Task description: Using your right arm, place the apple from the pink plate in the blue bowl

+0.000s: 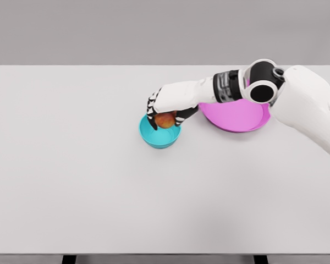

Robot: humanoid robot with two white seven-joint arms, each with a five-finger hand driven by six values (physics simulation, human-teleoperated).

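A red-orange apple (165,120) hangs just over the blue bowl (159,137) near the table's middle. My right hand (166,116) reaches in from the right and is shut on the apple, black fingers curled around it from above and both sides. The hand covers the bowl's far rim. Behind and to the right lies the pink plate (236,116), with my forearm crossing over its left and far edge; nothing shows on the plate's visible surface. The left arm is out of sight.
The bowl and plate stand on a white table (71,165), whose front edge runs along the picture's bottom. My right upper arm (308,104) fills the right side above the table.
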